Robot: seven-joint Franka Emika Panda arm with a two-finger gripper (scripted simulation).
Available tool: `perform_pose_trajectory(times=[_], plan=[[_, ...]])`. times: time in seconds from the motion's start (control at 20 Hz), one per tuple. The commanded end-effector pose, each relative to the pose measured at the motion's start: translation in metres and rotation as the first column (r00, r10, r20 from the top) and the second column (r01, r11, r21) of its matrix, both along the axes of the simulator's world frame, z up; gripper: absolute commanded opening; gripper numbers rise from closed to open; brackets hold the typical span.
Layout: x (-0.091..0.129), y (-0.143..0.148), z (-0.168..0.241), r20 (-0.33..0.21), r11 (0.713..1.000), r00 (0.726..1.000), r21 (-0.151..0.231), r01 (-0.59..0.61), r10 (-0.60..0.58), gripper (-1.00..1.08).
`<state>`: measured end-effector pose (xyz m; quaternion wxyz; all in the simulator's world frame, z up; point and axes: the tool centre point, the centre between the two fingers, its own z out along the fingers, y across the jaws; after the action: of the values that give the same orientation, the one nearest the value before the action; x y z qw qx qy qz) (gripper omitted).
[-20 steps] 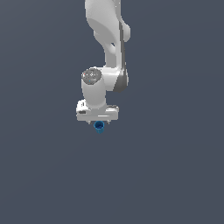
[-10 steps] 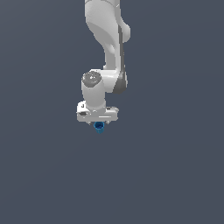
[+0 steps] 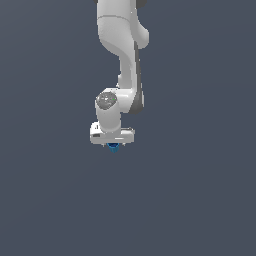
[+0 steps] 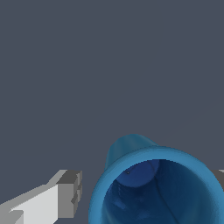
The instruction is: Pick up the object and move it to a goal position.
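Observation:
The object, a small bright blue cup (image 3: 113,147), sits directly under the white hand of my arm in the exterior view; only its lower part shows below the hand. My gripper (image 3: 113,144) is lowered around it. In the wrist view the cup (image 4: 131,151) fills the lower part of the picture, with its dark hollow top facing the camera. My gripper (image 4: 146,186) straddles it. One grey-tipped finger (image 4: 70,192) stands a small gap away from the rim, and the other finger (image 4: 220,177) shows only at the picture's edge. The jaws are open.
A plain dark grey surface (image 3: 200,200) lies all around. The white arm (image 3: 122,55) rises straight above the gripper. No goal marker shows in either view.
The arm has lowered a little, bringing the hand down over the cup. The cup has stayed where it was, and less of it shows below the hand.

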<state>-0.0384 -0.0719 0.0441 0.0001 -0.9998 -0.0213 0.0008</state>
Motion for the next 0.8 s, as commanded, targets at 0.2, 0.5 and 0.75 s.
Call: perform_pose_trajectory(times=[0.2,0.5,0.75], plan=[[0.0009,-0.0002,-0.0039,0.001,1.0,1.0,0.0,0.0,0.0,-1.0],[0.0009,-0.0002,-0.0039,0.001,1.0,1.0,0.0,0.0,0.0,-1.0],[0.0018,0.0029,-0.0005,0.001,1.0,1.0,0.0,0.0,0.0,-1.0]])
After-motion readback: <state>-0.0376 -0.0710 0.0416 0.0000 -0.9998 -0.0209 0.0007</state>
